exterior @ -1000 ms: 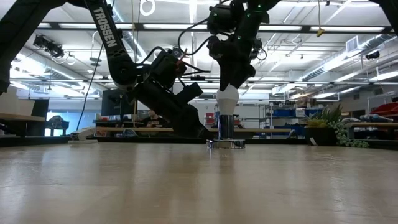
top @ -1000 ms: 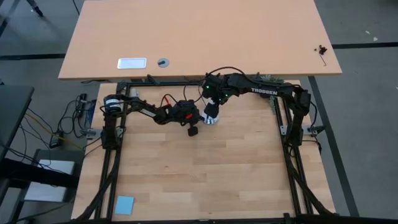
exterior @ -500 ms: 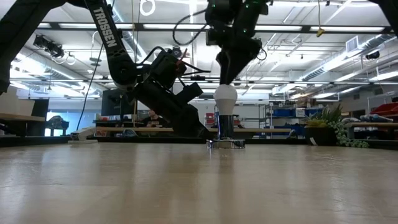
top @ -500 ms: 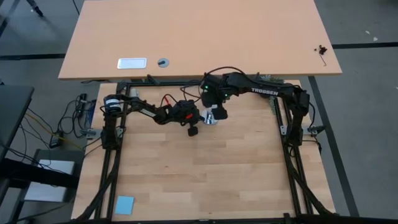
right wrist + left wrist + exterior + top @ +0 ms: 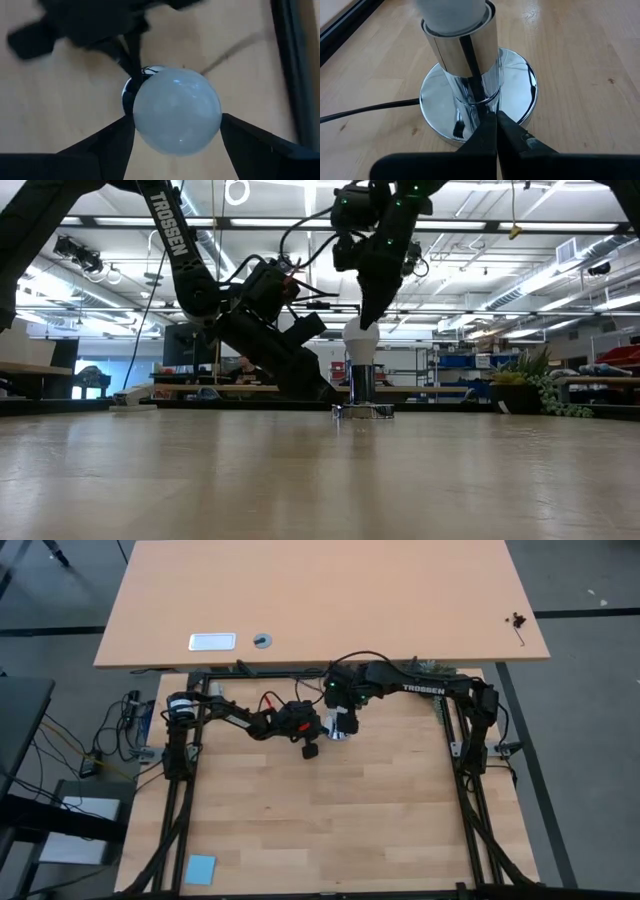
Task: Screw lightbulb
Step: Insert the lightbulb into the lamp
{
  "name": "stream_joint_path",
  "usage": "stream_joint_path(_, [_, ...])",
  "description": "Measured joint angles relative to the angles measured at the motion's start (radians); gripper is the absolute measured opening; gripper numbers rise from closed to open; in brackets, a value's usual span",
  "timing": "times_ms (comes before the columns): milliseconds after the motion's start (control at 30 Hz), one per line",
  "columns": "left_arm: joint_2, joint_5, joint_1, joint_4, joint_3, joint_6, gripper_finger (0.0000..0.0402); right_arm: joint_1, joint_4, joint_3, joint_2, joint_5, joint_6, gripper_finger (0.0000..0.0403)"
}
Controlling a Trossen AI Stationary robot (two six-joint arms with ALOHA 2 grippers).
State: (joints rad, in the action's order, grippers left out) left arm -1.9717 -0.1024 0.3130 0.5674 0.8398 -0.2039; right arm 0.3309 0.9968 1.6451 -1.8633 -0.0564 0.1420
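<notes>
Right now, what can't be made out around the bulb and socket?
- Screw base of the lightbulb: hidden inside the chrome socket, every view.
- Contact between right gripper and bulb: right wrist view is blurred, with no gap showing at either finger.
- Bulb in high view: covered by the right arm.
- Left gripper: shut, tips at the socket base; pressing or not is unclear.

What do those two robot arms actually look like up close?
Both arms are dark, almost black, built from jointed segments. The right arm carries white TROSSEN lettering and a small green light near its wrist; black cables loop over it. The left arm has a red cable near its wrist. Each ends in two slim black fingers.
</notes>
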Motion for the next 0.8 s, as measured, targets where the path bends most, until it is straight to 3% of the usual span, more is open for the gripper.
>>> stream_joint_path(133, [0.0,0.0,0.0,0.0,0.0,0.0,0.0,0.005,0.035,0.0,0.0,0.002,-0.346,0.0294])
stream_joint_path(233, [0.0,0.0,0.0,0.0,0.0,0.0,0.0,0.005,0.042,0.0,0.0,0.041,-0.397,0.0294])
stream_joint_path(367, [0.0,0.0,0.0,0.0,0.0,0.0,0.0,-0.004,0.069,0.035,-0.005,0.065,-0.277,0.0293])
stream_joint_path(467, [0.0,0.0,0.0,0.0,0.0,0.0,0.0,-0.013,0.091,0.08,-0.003,0.025,-0.145,0.0293])
stream_joint_path(667, [0.0,0.0,0.0,0.0,0.0,0.0,0.0,-0.01,0.106,0.105,-0.002,0.009,0.219,0.0293])
stream_joint_path(800, [0.0,0.0,0.0,0.0,0.0,0.0,0.0,0.004,0.053,0.083,-0.002,0.06,0.272,0.0293])
